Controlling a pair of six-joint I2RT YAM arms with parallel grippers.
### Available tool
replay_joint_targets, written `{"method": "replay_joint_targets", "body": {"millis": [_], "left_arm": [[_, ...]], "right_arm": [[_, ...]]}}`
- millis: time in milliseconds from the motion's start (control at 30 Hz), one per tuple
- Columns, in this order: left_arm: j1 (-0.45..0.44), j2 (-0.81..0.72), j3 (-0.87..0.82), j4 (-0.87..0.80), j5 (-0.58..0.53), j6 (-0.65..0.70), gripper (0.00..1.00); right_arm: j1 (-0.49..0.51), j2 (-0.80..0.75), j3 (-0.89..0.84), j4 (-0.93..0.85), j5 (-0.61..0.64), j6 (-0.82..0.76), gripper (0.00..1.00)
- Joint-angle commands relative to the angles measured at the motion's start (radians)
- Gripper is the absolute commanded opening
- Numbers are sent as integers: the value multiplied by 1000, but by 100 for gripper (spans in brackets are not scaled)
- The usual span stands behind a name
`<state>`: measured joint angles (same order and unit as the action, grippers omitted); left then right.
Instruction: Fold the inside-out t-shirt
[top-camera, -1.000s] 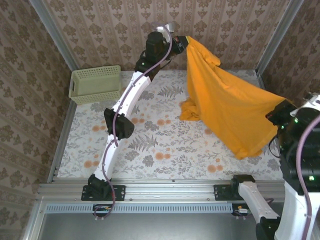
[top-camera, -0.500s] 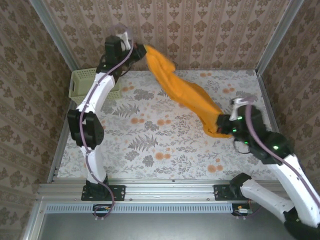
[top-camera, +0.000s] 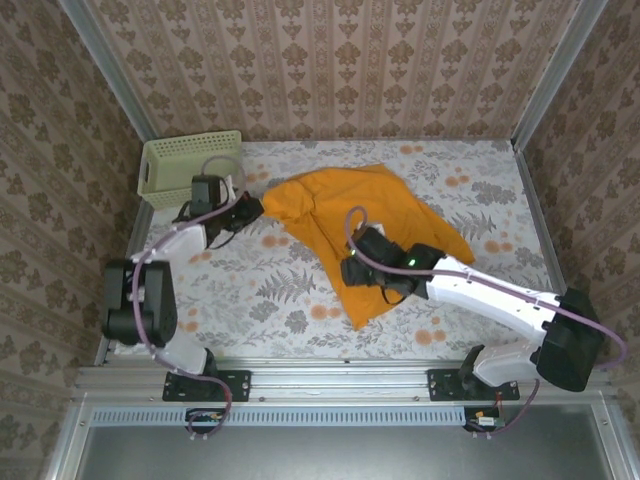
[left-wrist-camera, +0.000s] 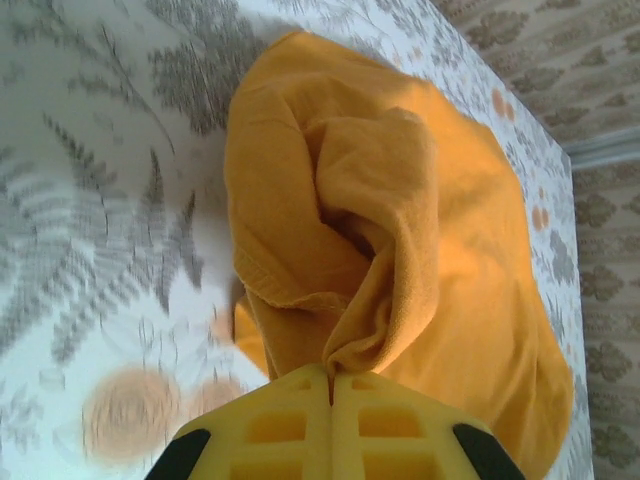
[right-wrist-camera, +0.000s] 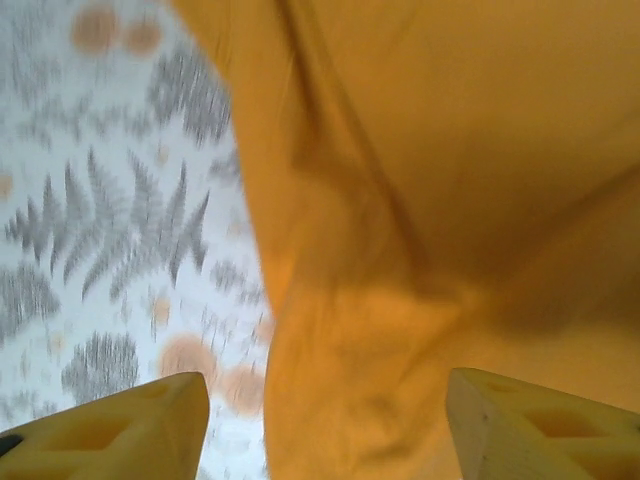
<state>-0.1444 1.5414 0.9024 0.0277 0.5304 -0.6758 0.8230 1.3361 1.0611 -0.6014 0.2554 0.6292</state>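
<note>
My left pincer (left-wrist-camera: 330, 378) is clenched on a fold of the soft orange-yellow cotton t-shirt (top-camera: 360, 200) crumpled on the floral bench (top-camera: 280, 290), my right pincer (right-wrist-camera: 322, 385) released above it.

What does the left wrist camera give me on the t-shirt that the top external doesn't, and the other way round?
Left wrist: the left hand shut tight on a bunched fold of the orange t-shirt, a stitched edge curling beside it. Top external: the whole t-shirt lying crumpled on the floral table, the open right hand over its near part, the pale green basket at the far left corner. Both: the t-shirt on the table, its left end held by the left hand.
</note>
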Motion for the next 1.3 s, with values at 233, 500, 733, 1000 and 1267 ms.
{"method": "replay_joint_targets", "body": {"millis": [233, 500, 733, 1000, 1267], "left_arm": [[-58, -236, -266, 56, -52, 18, 0], [-88, -376, -316, -30, -93, 44, 0], [-92, -373, -311, -50, -98, 52, 0], [-89, -316, -249, -81, -120, 73, 0], [-50, -228, -3, -156, -94, 100, 0]], "right_arm": [[-532, 437, 401, 40, -165, -193, 68], [-553, 872, 869, -54, -221, -328, 77], [-541, 1089, 1109, -160, -281, -366, 81], [-520, 1151, 1175, -217, -323, -368, 44], [-547, 915, 1158, -263, -142, -363, 0]]}}
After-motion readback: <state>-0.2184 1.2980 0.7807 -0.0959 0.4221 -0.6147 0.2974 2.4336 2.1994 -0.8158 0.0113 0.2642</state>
